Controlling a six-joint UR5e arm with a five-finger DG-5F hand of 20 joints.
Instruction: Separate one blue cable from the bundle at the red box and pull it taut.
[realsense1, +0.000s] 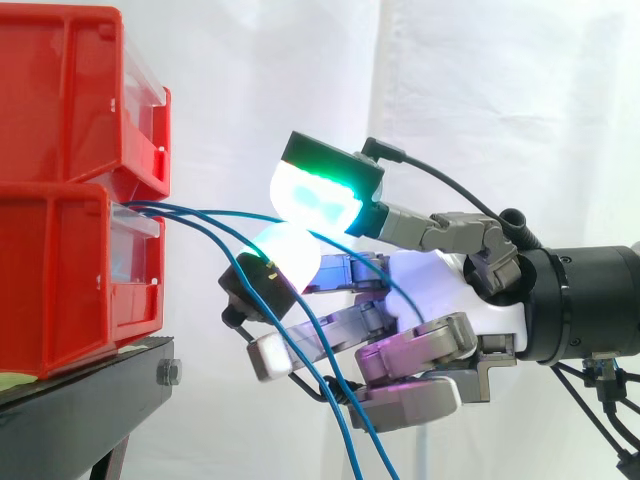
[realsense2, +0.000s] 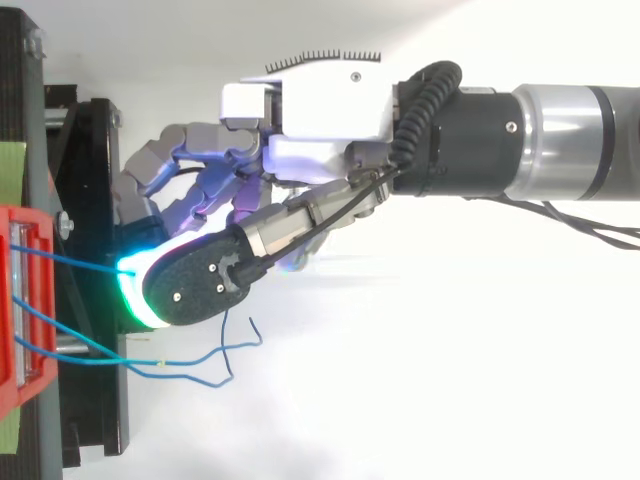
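Reaching in level from the right on the arm (realsense2: 570, 135), with the wrist (realsense1: 565, 300) straight behind the fingers (realsense1: 400, 345). Hand (realsense1: 440, 285) set with palm facing left and thumb (realsense1: 320, 190) uppermost, above the fingers, its pad glowing green. Thumb pad pressed onto a white-glowing fingertip (realsense1: 288, 255) just beneath it, pinching a cable (realsense1: 200, 212) between the two. Remaining fingers curled loosely below the pinch, stacked one under another, glowing faint white and magenta, wrapped round nothing.
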